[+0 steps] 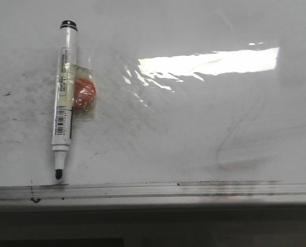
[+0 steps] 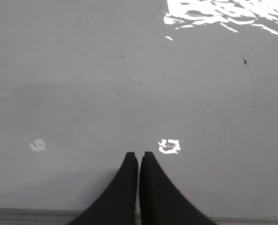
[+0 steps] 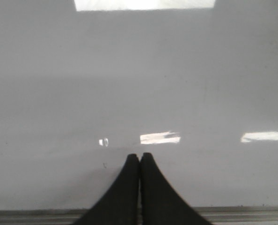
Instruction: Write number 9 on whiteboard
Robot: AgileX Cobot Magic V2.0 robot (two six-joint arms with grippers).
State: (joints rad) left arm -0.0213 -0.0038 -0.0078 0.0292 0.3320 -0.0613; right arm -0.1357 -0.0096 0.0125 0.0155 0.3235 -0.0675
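The whiteboard [image 1: 194, 118] fills the front view, glossy white with grey smudges and a dirty metal rail [image 1: 153, 190] along its near edge. An uncapped black marker [image 1: 63, 98] lies on it at the left, tip toward the rail. No black number 9 shows; only a faint grey erased curl [image 1: 230, 149] at the right. Neither gripper shows in the front view. My left gripper [image 2: 138, 155] is shut and empty over bare board [image 2: 83, 93]. My right gripper [image 3: 140, 156] is shut and empty over bare board [image 3: 129, 70].
A small orange-red round object in clear wrapping [image 1: 84, 94] lies against the marker's right side. Window glare [image 1: 209, 63] shines on the board's upper right. The rail also shows at each wrist view's edge [image 2: 26, 213] [image 3: 251, 213].
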